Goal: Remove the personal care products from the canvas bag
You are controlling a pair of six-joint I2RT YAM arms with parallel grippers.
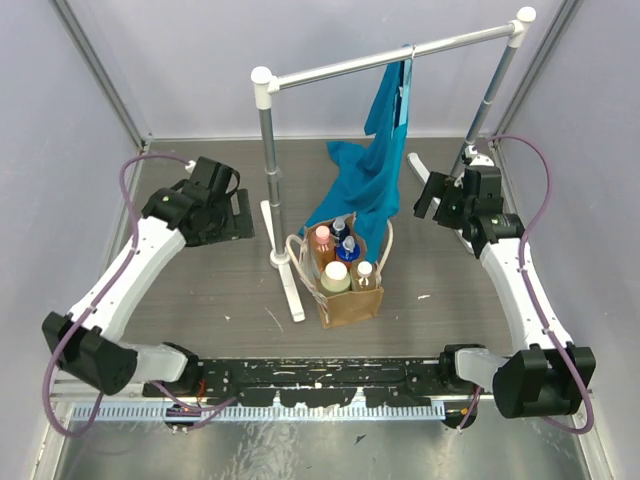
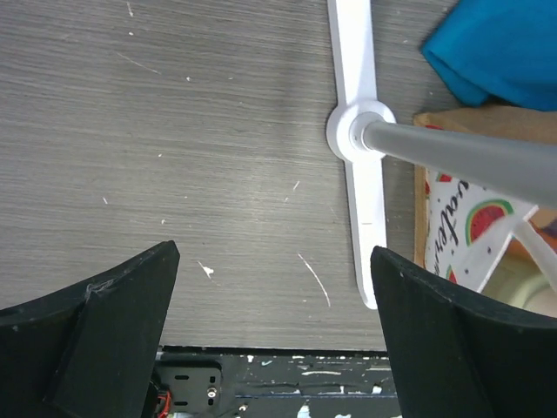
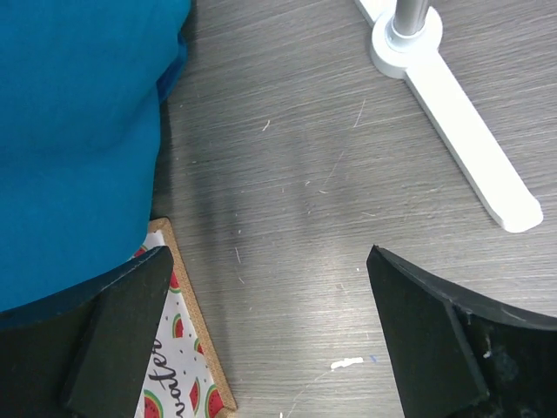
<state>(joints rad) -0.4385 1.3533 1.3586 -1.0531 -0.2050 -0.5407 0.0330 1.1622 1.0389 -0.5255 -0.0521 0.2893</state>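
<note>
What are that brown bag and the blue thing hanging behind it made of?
The bag looks like stiff tan canvas, matte, holding its boxy shape. The blue garment seems soft cloth: it drapes and folds limply from the rail.

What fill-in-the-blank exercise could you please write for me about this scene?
The bottles are all ____ the canvas bag.
The bag's white fabric is printed with ____.
The left pincer and the right pincer are both ____.
Missing words: inside; watermelons; open.
</note>
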